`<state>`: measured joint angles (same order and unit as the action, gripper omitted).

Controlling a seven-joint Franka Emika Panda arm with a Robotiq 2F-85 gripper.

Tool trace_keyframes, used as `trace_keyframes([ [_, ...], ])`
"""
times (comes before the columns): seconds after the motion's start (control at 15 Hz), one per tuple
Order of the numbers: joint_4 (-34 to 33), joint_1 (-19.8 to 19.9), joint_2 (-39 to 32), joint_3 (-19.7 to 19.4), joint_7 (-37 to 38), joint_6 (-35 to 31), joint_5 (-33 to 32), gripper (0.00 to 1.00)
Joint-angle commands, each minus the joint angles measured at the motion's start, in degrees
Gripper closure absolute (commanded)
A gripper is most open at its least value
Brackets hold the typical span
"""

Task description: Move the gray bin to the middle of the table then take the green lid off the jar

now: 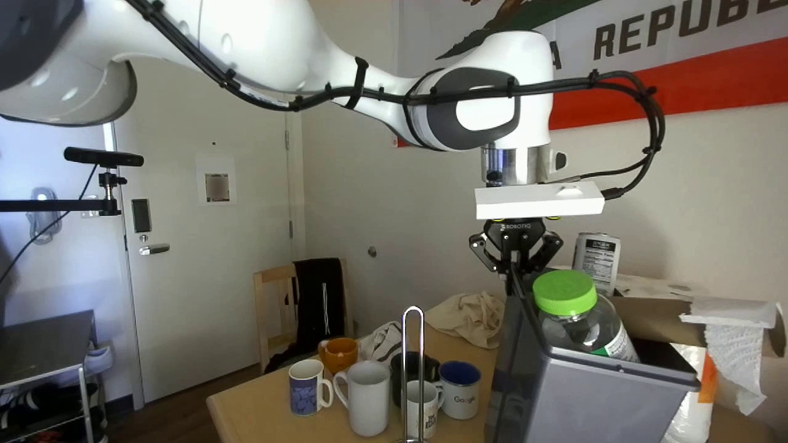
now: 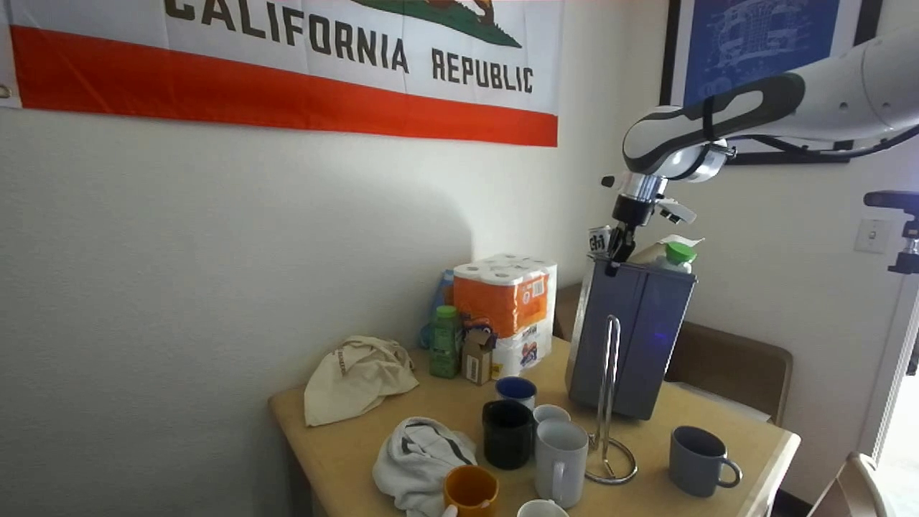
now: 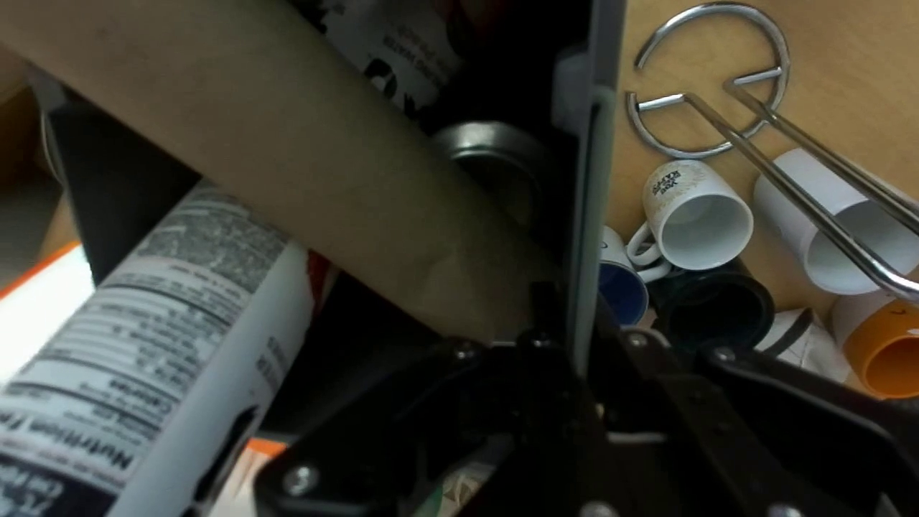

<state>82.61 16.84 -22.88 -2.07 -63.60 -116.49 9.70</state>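
The gray bin (image 1: 609, 394) stands near the table's edge and also shows in an exterior view (image 2: 632, 330), where it looks tilted. My gripper (image 1: 512, 271) points down and is shut on the bin's rim, one finger inside and one outside; the gripper (image 2: 619, 260) and its grip on the rim (image 3: 596, 187) also show in the wrist view (image 3: 574, 345). The see-through jar (image 1: 582, 332) leans inside the bin with the green lid (image 1: 564, 292) on it. The lid (image 2: 680, 251) pokes above the rim. The jar is not visible in the wrist view. The table (image 2: 438, 395) is light tan.
A wire stand (image 2: 609, 402), a white mug (image 2: 561, 459), a black mug (image 2: 508, 434), an orange mug (image 2: 470, 490) and a gray mug (image 2: 700, 459) stand near the bin. The paper-towel pack (image 2: 502, 309) is behind. A can (image 1: 597, 261) and a cardboard tube (image 3: 323, 179) stick out of the bin.
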Motion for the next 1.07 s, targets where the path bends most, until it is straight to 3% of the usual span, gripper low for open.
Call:
trace_keyframes([
  [0.0,7.9,-2.2,6.7,-0.1,0.0,-7.0,-1.5,0.97],
  [0.4,18.2,-6.5,11.5,0.0,0.9,-17.6,-6.9,0.97],
  [1.0,28.7,-11.4,16.0,1.3,0.7,-24.6,-10.9,0.97],
])
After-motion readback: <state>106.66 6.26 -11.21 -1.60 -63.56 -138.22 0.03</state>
